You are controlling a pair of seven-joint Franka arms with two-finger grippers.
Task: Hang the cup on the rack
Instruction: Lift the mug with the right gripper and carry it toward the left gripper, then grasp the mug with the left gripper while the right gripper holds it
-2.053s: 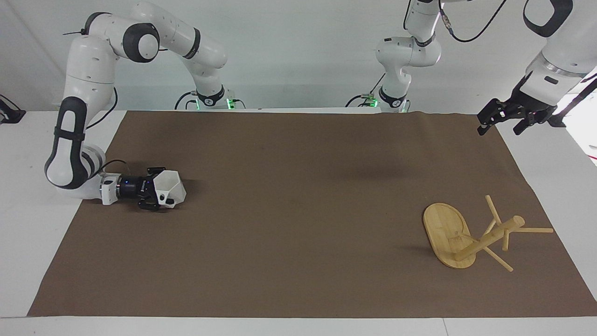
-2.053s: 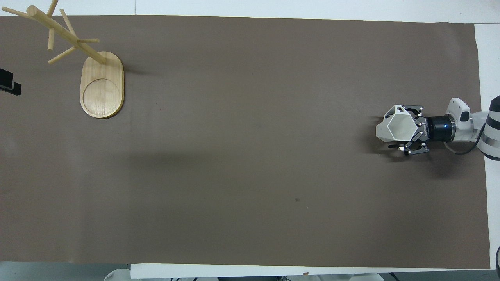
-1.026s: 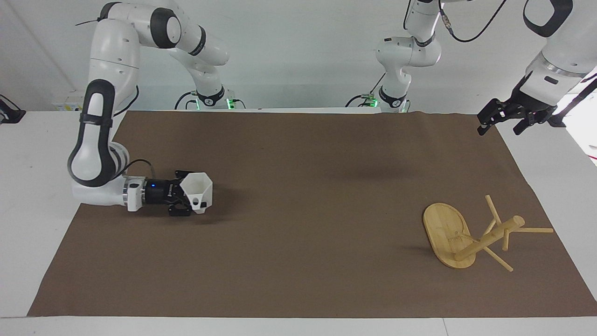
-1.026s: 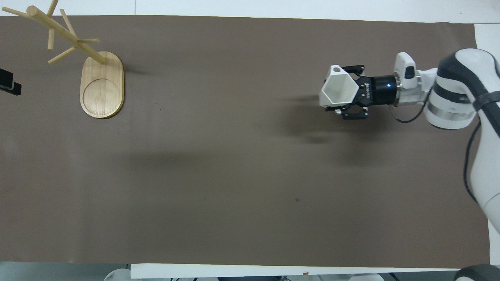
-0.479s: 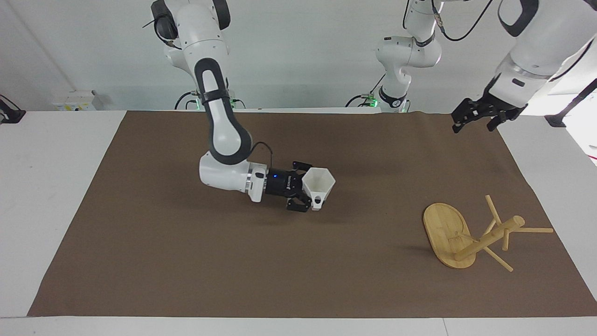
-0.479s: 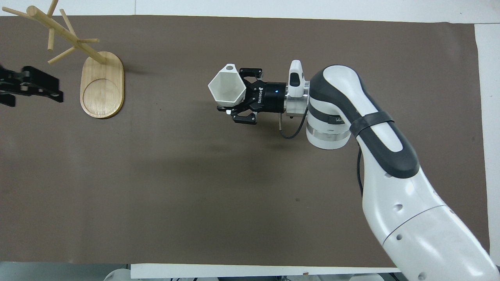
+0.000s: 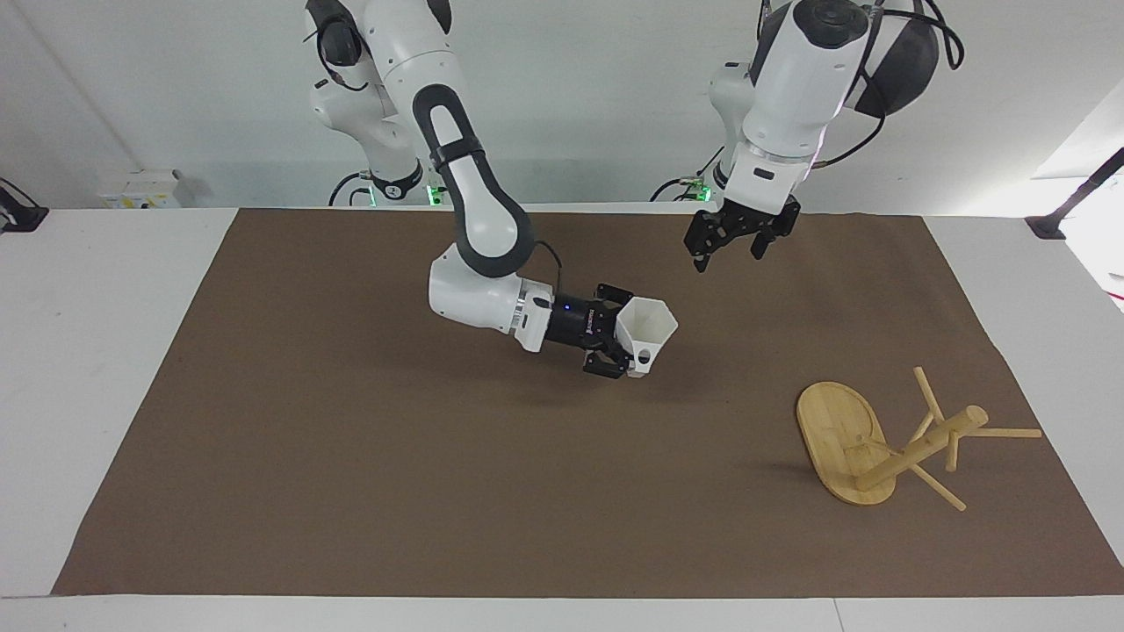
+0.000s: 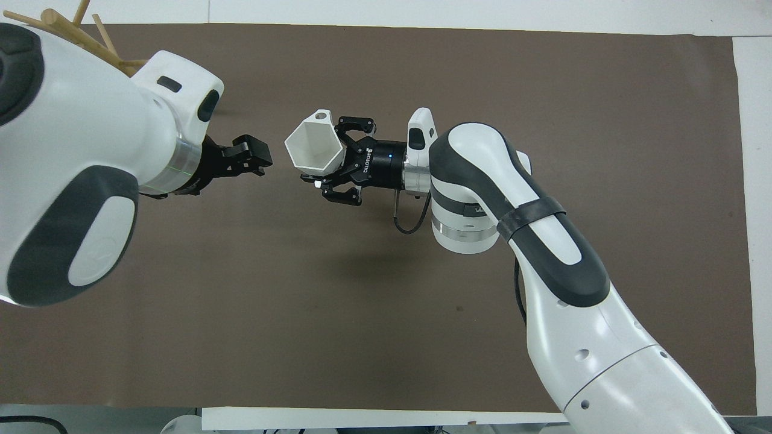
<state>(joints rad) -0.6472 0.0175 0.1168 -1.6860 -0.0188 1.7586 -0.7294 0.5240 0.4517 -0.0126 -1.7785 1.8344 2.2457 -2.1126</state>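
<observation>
Right pincer [image 7: 625,349] clamped on the cup [image 7: 648,334], carried sideways above the middle of the table [image 7: 351,456]. Grip sits at the cup's base and handle end; the hexagonal mouth points mostly upward. Judgement: holding it by the narrow end leaves the rim and body free for another grip, so this reads as a presentation for a handover rather than a direct hang.

Left pincer [image 7: 736,241] hangs over the brown mat [image 7: 351,263], up in the air and apart from the cup; in the overhead view it [image 8: 246,160] points down beside the cup with a clear gap between. Fingers spread apart, nothing in them. Judgement: it is lined up to receive, with the rack on its own side of the table.

The rack [image 7: 887,443] stands on the mat at the left arm's end, well apart from the cup. In the overhead view the left arm covers nearly all of it; only post and peg tips [image 8: 66,24] show.

Cup: white, faceted, hexagonal rim, tapering to a narrow base. An angular handle with a round hole shows at its lower edge in the facing view. Looks empty. No sticker that I can make out.

Rack: light bamboo, oval flat base, round post, thin pegs splaying outward. Pegs bare; hanging not yet done.
</observation>
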